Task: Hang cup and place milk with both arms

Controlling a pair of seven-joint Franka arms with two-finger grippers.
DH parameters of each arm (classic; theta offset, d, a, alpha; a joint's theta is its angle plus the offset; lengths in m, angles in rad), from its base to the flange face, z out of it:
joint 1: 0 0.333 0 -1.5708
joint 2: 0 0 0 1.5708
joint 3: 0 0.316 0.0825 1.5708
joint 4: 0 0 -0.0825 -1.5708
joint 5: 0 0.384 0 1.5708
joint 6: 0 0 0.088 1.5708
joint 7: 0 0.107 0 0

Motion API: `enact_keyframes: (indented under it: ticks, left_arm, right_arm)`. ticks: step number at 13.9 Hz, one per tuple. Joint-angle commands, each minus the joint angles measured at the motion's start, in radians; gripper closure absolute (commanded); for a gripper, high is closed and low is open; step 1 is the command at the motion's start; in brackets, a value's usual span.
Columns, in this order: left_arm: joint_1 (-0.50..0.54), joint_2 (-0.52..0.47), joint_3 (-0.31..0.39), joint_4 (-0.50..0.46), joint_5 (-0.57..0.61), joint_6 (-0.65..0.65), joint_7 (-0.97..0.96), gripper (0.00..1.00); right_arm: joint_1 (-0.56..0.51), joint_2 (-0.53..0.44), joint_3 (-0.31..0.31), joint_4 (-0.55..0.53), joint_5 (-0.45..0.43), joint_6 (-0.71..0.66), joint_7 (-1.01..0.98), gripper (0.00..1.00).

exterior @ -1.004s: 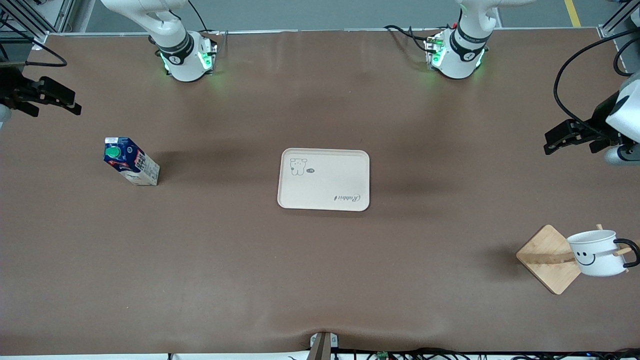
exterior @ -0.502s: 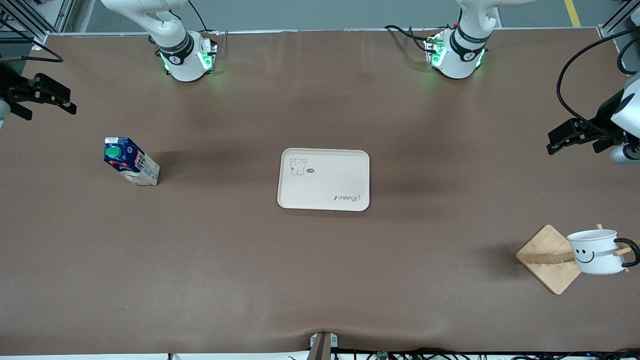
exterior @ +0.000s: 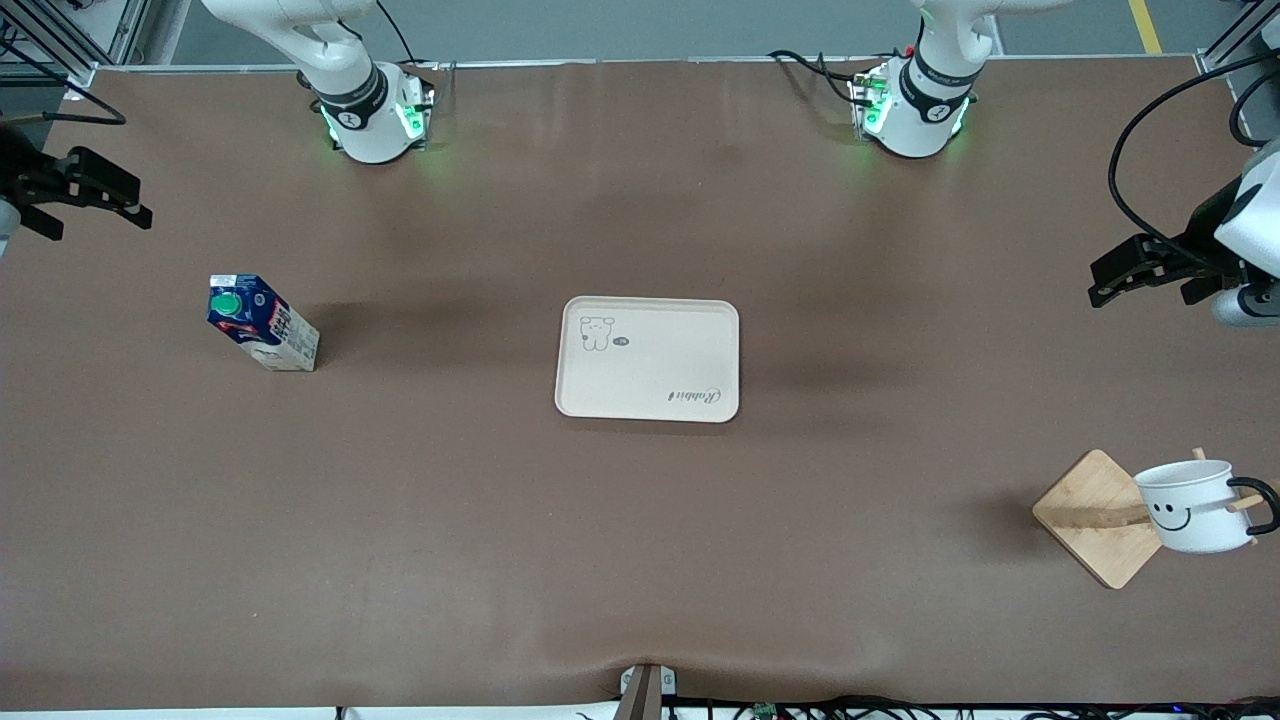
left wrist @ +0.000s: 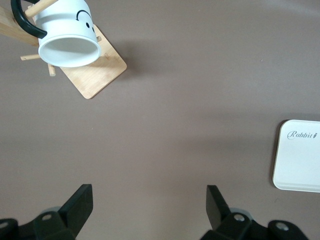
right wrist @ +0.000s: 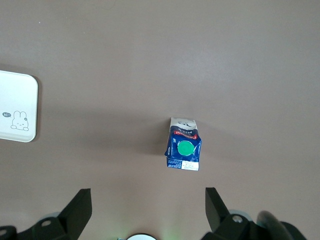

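The white smiley cup point(exterior: 1193, 506) hangs by its black handle on a peg of the wooden rack point(exterior: 1095, 515), at the left arm's end of the table and nearer the front camera. It also shows in the left wrist view point(left wrist: 67, 32). The dark-blue milk point(exterior: 262, 325) stands upright on the table toward the right arm's end, and its green cap shows in the right wrist view point(right wrist: 184, 146). My left gripper point(exterior: 1097, 285) is open and empty, up over the table's end, apart from the cup. My right gripper point(exterior: 100, 215) is open and empty over the other end, apart from the milk.
A cream tray point(exterior: 648, 358) with a rabbit drawing lies flat at the middle of the table, bare. It shows at the edge of both wrist views point(left wrist: 300, 162) point(right wrist: 17, 107). Bare brown table lies between the tray and each object.
My right gripper has shifted slightly outward toward its end of the table. My left gripper has barely wavered. Cup, milk and tray have not moved.
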Motion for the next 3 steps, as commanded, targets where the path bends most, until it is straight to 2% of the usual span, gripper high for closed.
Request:
enact_keyframes:
  ticks: [1,3]
  left_arm:
    - [0.008,-0.021,-0.005,0.006,-0.012,-0.055,0.002,0.00]
    - [0.011,-0.019,-0.004,0.006,-0.012,-0.067,0.002,0.00]
  right_arm:
    - [-0.010,-0.017,0.005,-0.013,-0.021,0.000,-0.011,0.00]
    - [-0.010,-0.015,0.005,-0.011,-0.021,0.000,-0.013,0.00]
